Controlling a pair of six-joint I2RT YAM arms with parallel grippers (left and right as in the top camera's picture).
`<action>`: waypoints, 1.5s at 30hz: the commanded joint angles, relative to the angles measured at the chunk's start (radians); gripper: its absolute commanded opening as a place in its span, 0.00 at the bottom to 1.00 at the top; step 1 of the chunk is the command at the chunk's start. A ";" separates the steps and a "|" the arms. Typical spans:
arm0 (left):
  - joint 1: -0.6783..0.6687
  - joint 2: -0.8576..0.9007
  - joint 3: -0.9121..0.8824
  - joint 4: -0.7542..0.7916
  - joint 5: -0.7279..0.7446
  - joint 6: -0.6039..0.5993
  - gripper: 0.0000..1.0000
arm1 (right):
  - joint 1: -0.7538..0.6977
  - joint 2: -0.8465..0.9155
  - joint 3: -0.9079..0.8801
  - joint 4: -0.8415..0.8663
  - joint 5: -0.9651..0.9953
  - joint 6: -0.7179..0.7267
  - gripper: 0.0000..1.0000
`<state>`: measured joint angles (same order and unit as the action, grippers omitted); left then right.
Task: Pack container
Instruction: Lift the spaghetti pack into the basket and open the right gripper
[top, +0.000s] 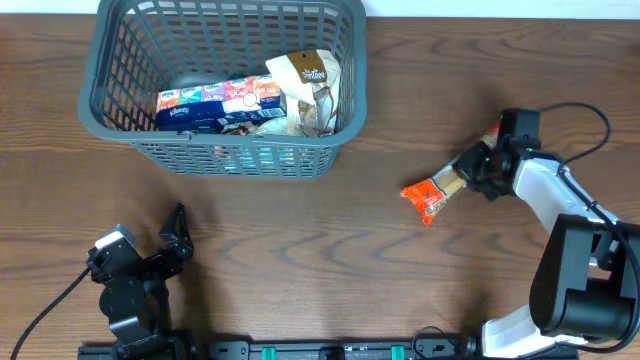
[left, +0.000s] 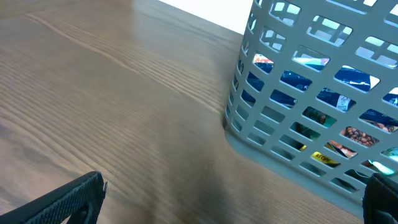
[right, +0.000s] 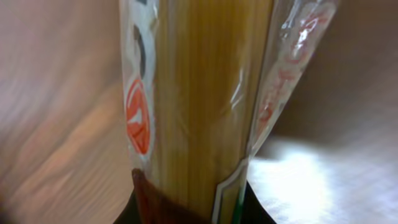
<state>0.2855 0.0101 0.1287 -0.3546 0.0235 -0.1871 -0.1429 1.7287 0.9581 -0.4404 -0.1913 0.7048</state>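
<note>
Spaghetti packet clamped in my right hand awaits packing into the distant, part-filled container; my left hand gapes empty.

Soft even light, blurry right wrist close-up (some glare)

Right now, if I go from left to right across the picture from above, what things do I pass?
Blue tissue pack → tan bag, both inside the container → spaghetti packet → right arm, which holds that packet.
</note>
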 joint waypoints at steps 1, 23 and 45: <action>-0.004 -0.006 -0.021 -0.002 0.003 -0.006 0.99 | 0.008 -0.047 0.076 0.056 -0.267 -0.278 0.01; -0.004 -0.006 -0.021 -0.002 0.003 -0.006 0.99 | 0.130 -0.354 0.122 1.321 -0.889 0.006 0.01; -0.004 -0.006 -0.021 -0.002 0.003 -0.006 0.99 | 0.573 -0.008 0.568 0.960 -0.539 -0.462 0.01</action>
<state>0.2859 0.0101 0.1287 -0.3546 0.0235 -0.1871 0.4335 1.7149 1.4452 0.4938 -0.8097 0.2539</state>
